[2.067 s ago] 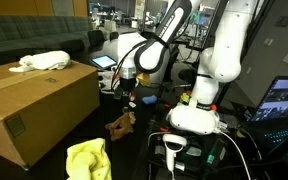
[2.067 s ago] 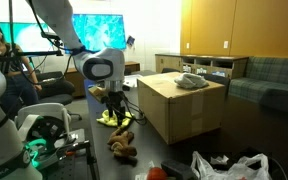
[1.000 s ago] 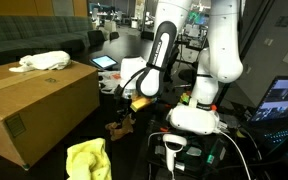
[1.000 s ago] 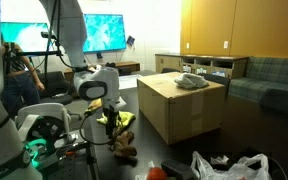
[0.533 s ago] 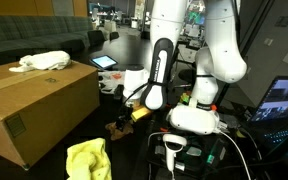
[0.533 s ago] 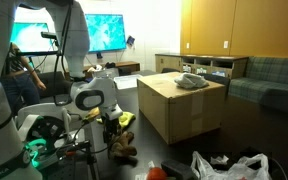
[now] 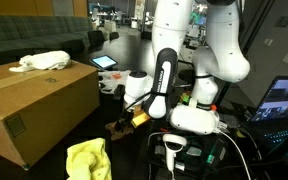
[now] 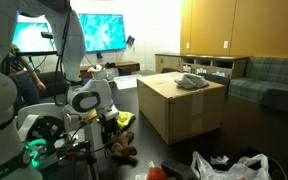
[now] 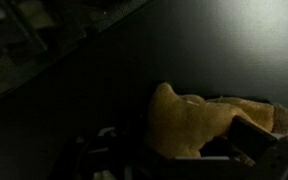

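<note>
Gripper is lowered over the brown plush toy, jaws spread wide, nothing gripped. The toy is seen between the fingers in the wrist view; contact cannot be told. The toy is laid on the dark table, right of the cardboard box and just beyond the yellow cloth. A white cloth is laid on the box top.

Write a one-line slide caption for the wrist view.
Open gripper hangs low over a tan plush toy lying on a dark surface.
</note>
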`<state>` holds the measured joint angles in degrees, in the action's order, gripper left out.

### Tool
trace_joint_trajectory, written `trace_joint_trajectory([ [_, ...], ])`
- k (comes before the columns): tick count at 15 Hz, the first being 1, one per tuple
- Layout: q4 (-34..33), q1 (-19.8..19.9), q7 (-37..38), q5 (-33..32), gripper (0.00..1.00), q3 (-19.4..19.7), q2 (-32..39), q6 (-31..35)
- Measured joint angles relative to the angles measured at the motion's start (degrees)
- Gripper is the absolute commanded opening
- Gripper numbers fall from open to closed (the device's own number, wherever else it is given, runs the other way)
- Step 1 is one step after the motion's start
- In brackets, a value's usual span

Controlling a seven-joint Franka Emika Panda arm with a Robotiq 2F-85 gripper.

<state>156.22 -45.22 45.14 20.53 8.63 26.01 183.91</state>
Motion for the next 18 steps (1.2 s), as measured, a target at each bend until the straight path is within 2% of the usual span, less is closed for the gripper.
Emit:
trace_joint_trajectory([
  [4, -0.4, -2.9, 0.5, 0.7, 0.36, 1.5, 0.2, 0.0],
  [9, -0.3, -5.0, 0.8, 0.7, 0.02, 3.0, 0.2, -0.1],
  [12, -0.1, -6.9, 0.6, 0.7, 0.0, 4.9, 0.1, -0.7],
  [14, 0.1, -9.6, 0.5, 0.5, 0.0, 7.2, -0.3, -1.7],
  [16, 0.7, -13.6, 0.1, -0.2, 0.0, 11.0, -1.4, -3.5],
  [18, 1.2, -19.0, -0.8, -1.7, 0.0, 17.1, -3.0, -6.5],
])
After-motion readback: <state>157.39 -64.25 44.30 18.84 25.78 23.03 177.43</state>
